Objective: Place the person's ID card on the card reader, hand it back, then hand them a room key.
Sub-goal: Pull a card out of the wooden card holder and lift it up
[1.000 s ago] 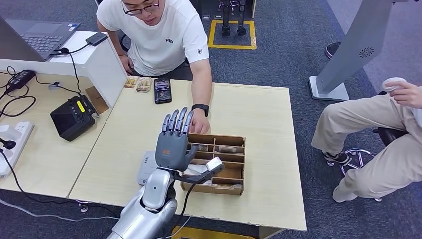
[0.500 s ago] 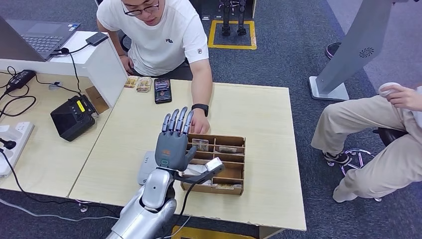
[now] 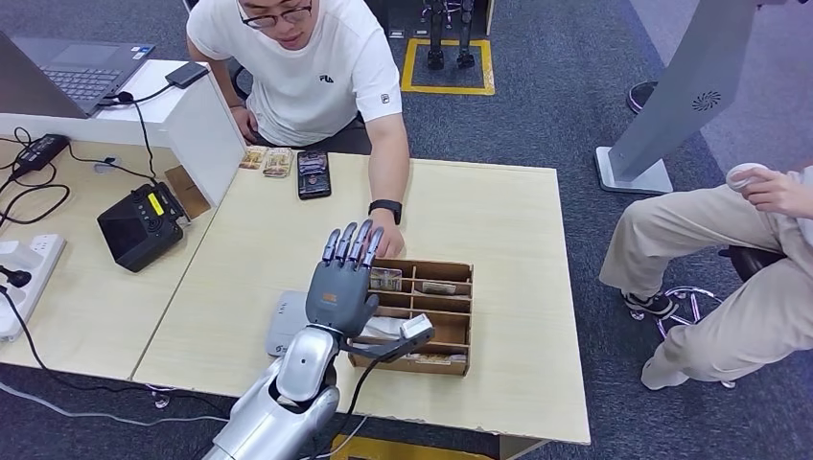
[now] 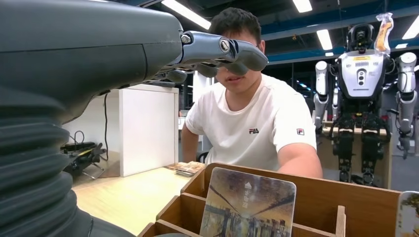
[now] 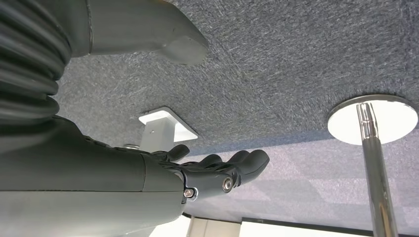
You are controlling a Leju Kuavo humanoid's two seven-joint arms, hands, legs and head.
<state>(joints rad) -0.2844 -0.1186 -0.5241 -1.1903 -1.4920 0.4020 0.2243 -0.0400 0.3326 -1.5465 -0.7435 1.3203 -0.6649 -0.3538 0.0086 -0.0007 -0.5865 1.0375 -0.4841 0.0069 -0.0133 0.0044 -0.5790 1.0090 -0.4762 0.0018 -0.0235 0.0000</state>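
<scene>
Pale wooden table (image 3: 499, 220) on grey carpet (image 3: 566, 115); strip ceiling lights (image 4: 190, 14)

I see a black phone (image 3: 313, 174) near the white partition (image 3: 199, 123), a laptop (image 3: 72, 69) on top of that partition.

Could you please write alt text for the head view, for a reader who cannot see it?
The robot's left hand, fingers extended, hovers over a wooden card tray on a table. A seated person opposite reaches a hand to the tray's far edge.
</scene>
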